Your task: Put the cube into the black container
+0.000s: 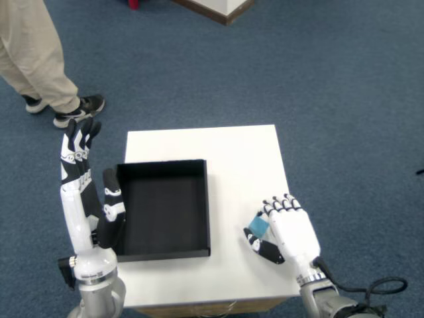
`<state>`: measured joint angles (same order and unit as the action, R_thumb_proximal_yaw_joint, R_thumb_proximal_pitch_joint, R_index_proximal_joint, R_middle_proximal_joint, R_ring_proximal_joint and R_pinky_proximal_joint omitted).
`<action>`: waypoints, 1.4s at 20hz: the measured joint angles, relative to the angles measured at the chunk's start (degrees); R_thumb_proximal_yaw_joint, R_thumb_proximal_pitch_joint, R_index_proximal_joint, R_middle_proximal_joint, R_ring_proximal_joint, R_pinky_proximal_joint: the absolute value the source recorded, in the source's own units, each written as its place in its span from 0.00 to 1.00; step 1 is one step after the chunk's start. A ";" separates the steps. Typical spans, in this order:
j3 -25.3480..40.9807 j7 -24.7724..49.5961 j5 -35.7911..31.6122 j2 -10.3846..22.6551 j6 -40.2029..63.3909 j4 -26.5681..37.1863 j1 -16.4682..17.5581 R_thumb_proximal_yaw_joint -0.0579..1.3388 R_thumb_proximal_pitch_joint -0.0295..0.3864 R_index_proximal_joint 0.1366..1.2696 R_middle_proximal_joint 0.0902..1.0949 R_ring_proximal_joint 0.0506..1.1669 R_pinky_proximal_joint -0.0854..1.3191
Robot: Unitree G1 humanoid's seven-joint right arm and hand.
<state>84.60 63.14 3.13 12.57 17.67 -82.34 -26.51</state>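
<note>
A white bench (232,152) fills the middle of the frame, standing on blue carpet (331,79). In the lower right, the right hand (286,232) lies over the bench with its back to the camera, its fingers and black-padded thumb curled around the blue cube (259,226); only part of the cube shows at the hand's left edge, between the fingertips and the thumb. Whether the cube is lifted or touching the bench surface cannot be told from this view. The black container (164,207), a shallow square tray, sits on the left half of the bench, its right wall a short way left of the cube and hand. At the left edge of the frame the left hand (79,156) is raised with fingers straight and spread, its thumb beside the container's left wall. In the upper left corner a person's legs (33,53) in beige trousers and dark shoes stand on the carpet.
</note>
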 measured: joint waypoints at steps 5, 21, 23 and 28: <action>0.01 -0.16 0.04 0.07 0.03 -0.04 0.24 0.51 0.35 0.53 0.29 0.25 0.23; -0.18 -0.37 0.03 0.58 1.07 -0.03 0.33 0.69 0.44 0.79 0.32 0.26 0.23; -0.18 -0.37 0.04 0.68 1.16 -0.03 0.33 0.72 0.45 0.80 0.32 0.26 0.23; -0.17 -0.16 0.05 0.70 1.98 -0.03 0.36 0.78 0.47 0.81 0.33 0.26 0.23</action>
<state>84.43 62.97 3.18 13.27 19.65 -82.37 -26.15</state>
